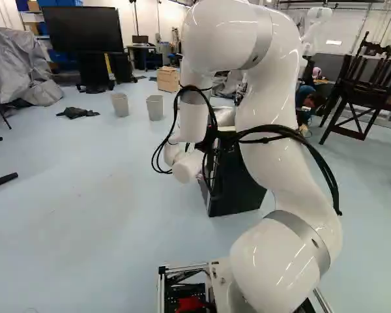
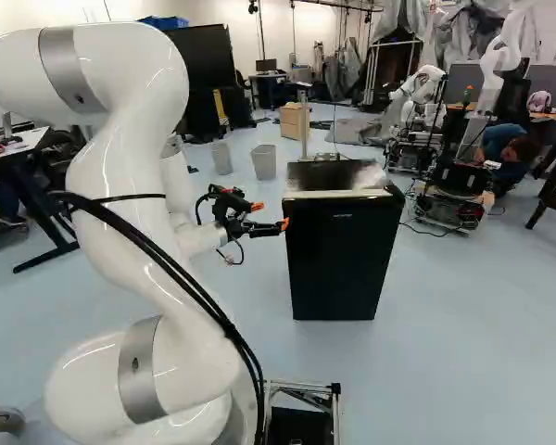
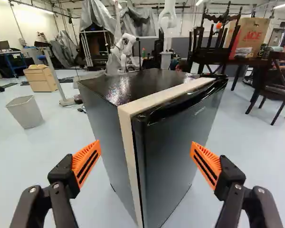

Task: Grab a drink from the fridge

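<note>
The gripper (image 2: 271,215) stands level at the left front edge of a small black fridge (image 2: 341,260) in the right base view. In the wrist view the gripper (image 3: 146,159) is open, its orange pads wide apart with nothing gripped. Ahead of it is the fridge (image 3: 109,137), seen at a corner, its dark door (image 3: 175,147) closed against a pale strip along the body's front edge. The door edge lies between the lines of the two fingers. No drink shows; the inside of the fridge is hidden.
Two grey bins (image 1: 154,107) and a wooden cabinet (image 1: 168,79) stand beyond the fridge. Another robot (image 2: 449,185) is on a base behind it to the right. Dark chairs (image 3: 275,80) and a table (image 3: 244,61) stand past the door side. A large screen (image 1: 82,29) is farther back.
</note>
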